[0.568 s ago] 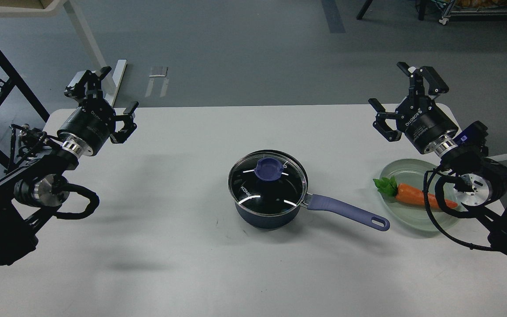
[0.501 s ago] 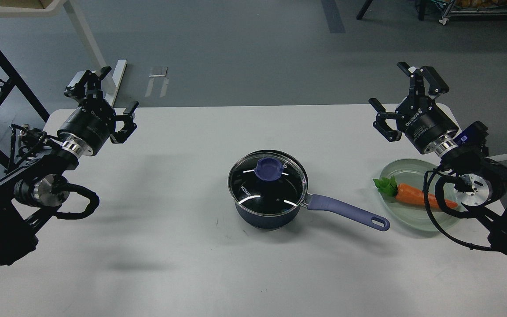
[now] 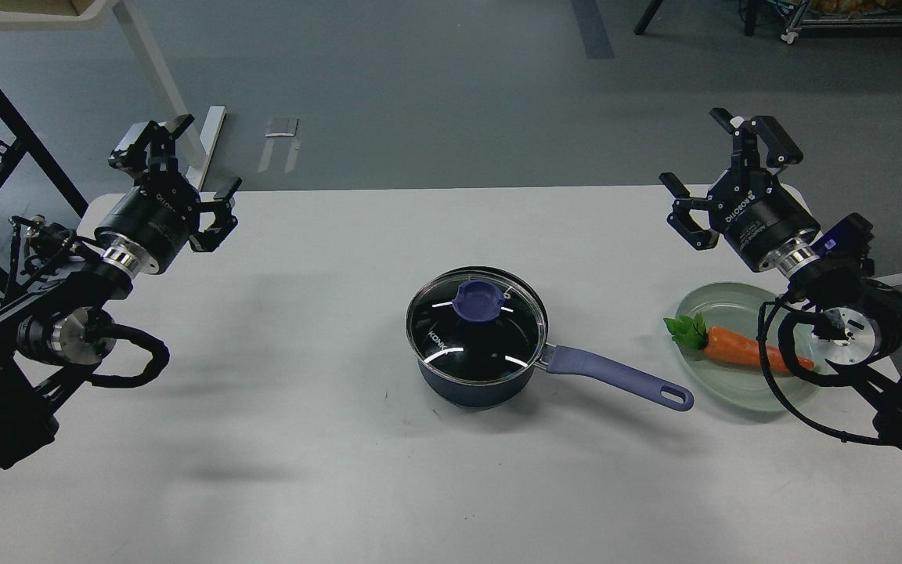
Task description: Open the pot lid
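The pot (image 3: 476, 345) is set mid-surface (image 3: 302, 439), its lid (image 3: 476, 317) seated, knob (image 3: 480, 300) exposed for grasping. The left claw (image 3: 177, 168) and right claw (image 3: 721, 172) are held released, well apart from it.

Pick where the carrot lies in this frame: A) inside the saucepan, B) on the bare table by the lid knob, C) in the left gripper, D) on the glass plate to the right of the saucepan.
D: the carrot rests on the glass plate, right of the lidded saucepan, beyond its handle.
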Robot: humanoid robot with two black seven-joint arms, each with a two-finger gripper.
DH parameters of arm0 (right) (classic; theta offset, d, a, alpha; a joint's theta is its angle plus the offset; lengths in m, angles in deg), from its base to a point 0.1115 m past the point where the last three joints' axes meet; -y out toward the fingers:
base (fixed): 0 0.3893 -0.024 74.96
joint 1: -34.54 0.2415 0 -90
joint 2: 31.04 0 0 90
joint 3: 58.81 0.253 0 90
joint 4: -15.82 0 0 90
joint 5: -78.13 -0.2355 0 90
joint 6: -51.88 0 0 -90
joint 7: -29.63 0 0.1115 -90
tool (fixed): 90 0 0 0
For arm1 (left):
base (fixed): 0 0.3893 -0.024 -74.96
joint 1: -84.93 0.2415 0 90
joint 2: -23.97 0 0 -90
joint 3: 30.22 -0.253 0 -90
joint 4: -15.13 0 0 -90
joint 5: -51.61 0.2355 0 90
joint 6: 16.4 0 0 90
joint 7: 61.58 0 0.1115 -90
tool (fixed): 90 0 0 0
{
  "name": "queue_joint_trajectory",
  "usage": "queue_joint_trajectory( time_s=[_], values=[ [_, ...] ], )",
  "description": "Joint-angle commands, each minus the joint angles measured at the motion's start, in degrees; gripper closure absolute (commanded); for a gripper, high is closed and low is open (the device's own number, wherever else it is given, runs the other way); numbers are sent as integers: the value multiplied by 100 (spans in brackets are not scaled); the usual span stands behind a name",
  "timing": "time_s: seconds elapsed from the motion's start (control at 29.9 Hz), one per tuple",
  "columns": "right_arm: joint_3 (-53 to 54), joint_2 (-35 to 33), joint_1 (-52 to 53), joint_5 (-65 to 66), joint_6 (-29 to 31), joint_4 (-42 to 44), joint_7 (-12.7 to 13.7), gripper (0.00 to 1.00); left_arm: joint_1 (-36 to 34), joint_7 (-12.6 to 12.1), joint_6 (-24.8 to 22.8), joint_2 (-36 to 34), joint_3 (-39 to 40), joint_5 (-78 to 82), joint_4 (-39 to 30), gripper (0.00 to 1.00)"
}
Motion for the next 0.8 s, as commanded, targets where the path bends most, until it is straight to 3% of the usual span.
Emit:
queue_joint_trajectory(
  time_s=[0.0,0.43,0.6,0.77],
  values=[
    [-6,-597,210,450,5,-447,3,0,-53,13,-21,-79,-3,5,1,1],
    [-85,-2373,1028,4508,5,-2767,-5,0,-62,30,-3,-35,-3,5,-60,1],
    [-585,-2488,1326,6521,-12,-3339,-84,1,-71,30,-3,-53,-3,14,-69,1],
    [-1717,-2401,2160,7718,-39,-3568,-230,1,-80,30,-3,-62,-3,14,-78,1]
  ],
)
